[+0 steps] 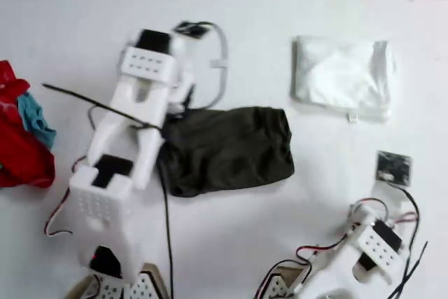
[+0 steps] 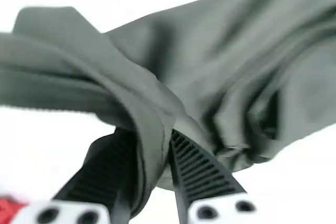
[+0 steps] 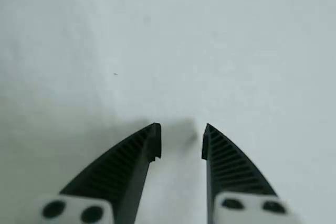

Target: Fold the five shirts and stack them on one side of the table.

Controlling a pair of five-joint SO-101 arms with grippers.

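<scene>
A dark olive shirt (image 1: 227, 146) lies crumpled in the middle of the table. My left arm (image 1: 133, 124) stands over its left edge. In the left wrist view my left gripper (image 2: 152, 132) is shut on a fold of the olive shirt (image 2: 231, 72), and the cloth drapes over the fingertips. A folded white shirt (image 1: 341, 76) rests at the far right. A red shirt (image 1: 19, 138) and a teal one (image 1: 36, 120) lie bunched at the left edge. My right gripper (image 3: 181, 127) is open just above bare table, with nothing between its fingers.
My right arm (image 1: 374, 246) sits folded at the near right corner, with loose wires around it. A grey cable (image 1: 220, 61) loops from the wrist camera of the left arm. Bare white table (image 1: 329, 173) lies between the olive shirt and the right arm.
</scene>
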